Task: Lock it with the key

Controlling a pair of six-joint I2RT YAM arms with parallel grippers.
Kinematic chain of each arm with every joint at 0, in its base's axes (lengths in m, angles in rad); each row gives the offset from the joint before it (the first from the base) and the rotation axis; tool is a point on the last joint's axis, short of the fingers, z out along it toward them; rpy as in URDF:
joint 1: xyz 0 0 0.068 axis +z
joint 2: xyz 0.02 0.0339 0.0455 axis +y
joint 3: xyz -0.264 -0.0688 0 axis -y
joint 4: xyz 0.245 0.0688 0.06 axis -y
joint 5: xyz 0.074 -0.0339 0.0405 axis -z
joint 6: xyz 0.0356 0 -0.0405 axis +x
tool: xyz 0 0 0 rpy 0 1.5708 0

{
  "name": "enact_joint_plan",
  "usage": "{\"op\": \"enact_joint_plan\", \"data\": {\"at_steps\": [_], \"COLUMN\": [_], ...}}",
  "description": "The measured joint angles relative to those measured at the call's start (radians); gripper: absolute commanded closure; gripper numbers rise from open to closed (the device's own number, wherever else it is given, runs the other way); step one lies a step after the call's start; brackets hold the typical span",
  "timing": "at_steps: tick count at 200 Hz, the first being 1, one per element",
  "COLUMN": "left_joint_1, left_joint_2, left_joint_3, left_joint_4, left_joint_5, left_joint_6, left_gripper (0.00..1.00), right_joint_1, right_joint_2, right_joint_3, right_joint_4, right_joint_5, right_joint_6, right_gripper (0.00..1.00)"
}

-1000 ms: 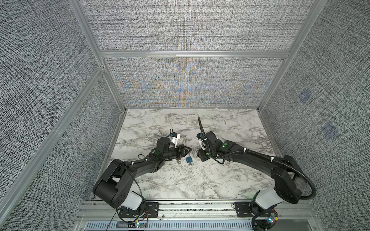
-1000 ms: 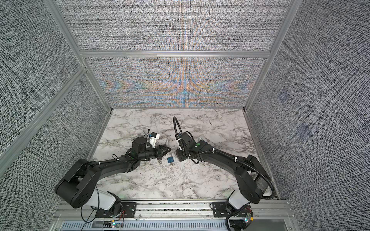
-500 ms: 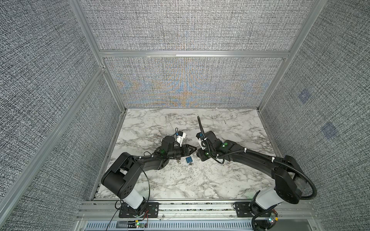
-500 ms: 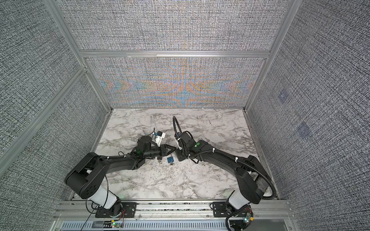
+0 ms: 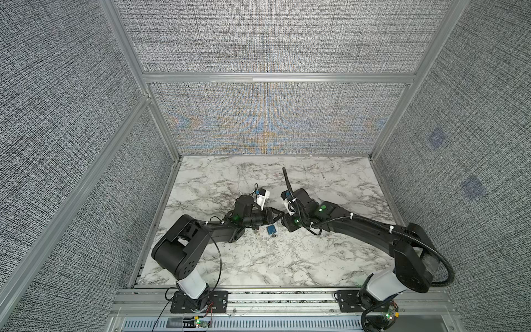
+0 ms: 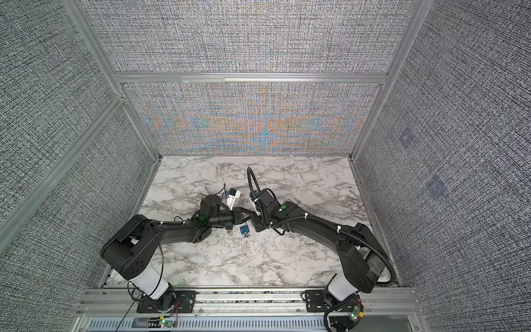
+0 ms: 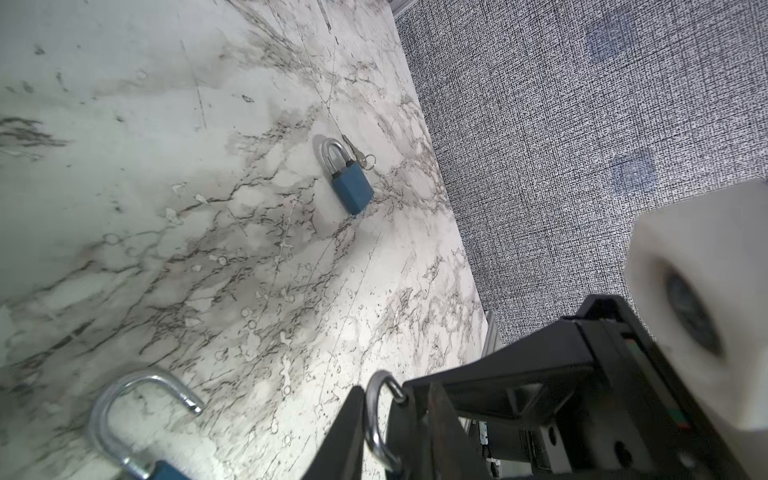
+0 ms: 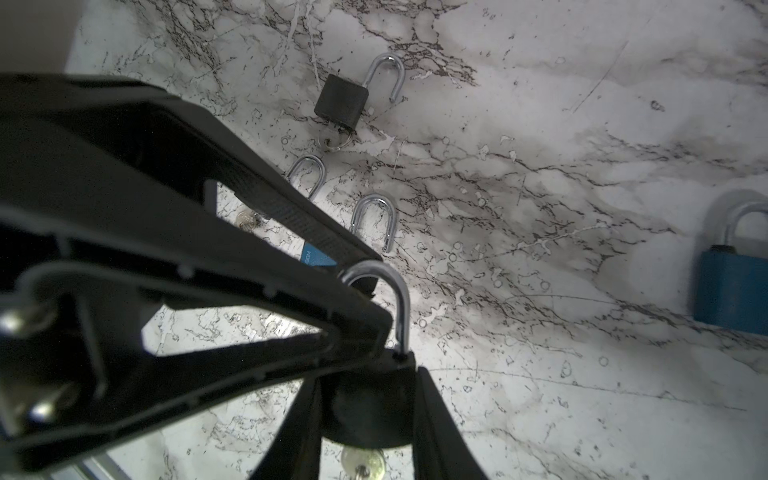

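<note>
step: we are holding the padlock in the air, ready to lock it. Its shackle stands open and the key sits in its underside.
padlock place: lifted off the worktop in the middle of the scene, between the two claws.
right claw: clamped on the padlock's body.
left claw: its fingers lie along both sides of the shackle; whether they press we cannot tell.
next move: we judge the left claw must grip the shackle firmly. The right claw can then let go, push the body home and turn the key. A loose hold would let the body swing.
top views: we see only the claws meeting, with a blue padlock on the worktop just near of them; the held one is hidden.
right wrist view: alone shows the grip and the key, and also a black padlock lying open.
left wrist view: shows spare keys beside a closed padlock towards the right wall, which the top views mostly hide.
</note>
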Motion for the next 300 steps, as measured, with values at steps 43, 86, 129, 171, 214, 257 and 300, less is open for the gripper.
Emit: {"op": "enact_joint_plan", "data": {"at_steps": [43,86,129,171,214,257,300], "left_joint_1": [-0.005,-0.006,-0.007,-0.008,-0.007,-0.008,-0.008], "left_joint_2": [0.010,0.020,0.021,0.012,-0.052,-0.133,-0.166], "left_joint_3": [0.004,0.014,0.015,0.003,0.033,0.076,0.110], "left_joint_4": [0.008,0.024,0.030,0.049,0.021,-0.071,-0.150], "left_joint_5": [0.000,0.019,0.019,0.014,-0.019,-0.086,-0.133], "left_joint_6": [-0.006,-0.020,-0.024,-0.052,-0.093,-0.105,-0.121], "left_gripper": [0.82,0.97,1.00,1.00,1.00,1.00,1.00], "right_joint_1": [0.002,0.002,0.002,-0.001,-0.041,-0.060,-0.058], "right_joint_2": [-0.001,-0.005,-0.007,-0.039,-0.174,-0.296,-0.354], "right_joint_3": [0.004,0.011,0.011,-0.013,-0.131,-0.273,-0.323], "right_joint_4": [-0.003,-0.011,-0.014,0.024,0.122,0.241,0.356], "right_joint_5": [0.000,0.005,0.010,-0.004,-0.042,-0.060,-0.047], "right_joint_6": [0.000,0.001,0.003,0.021,0.087,0.119,0.113], "right_gripper": [0.81,0.81,0.77,0.34,0.33,0.35,0.39]}}
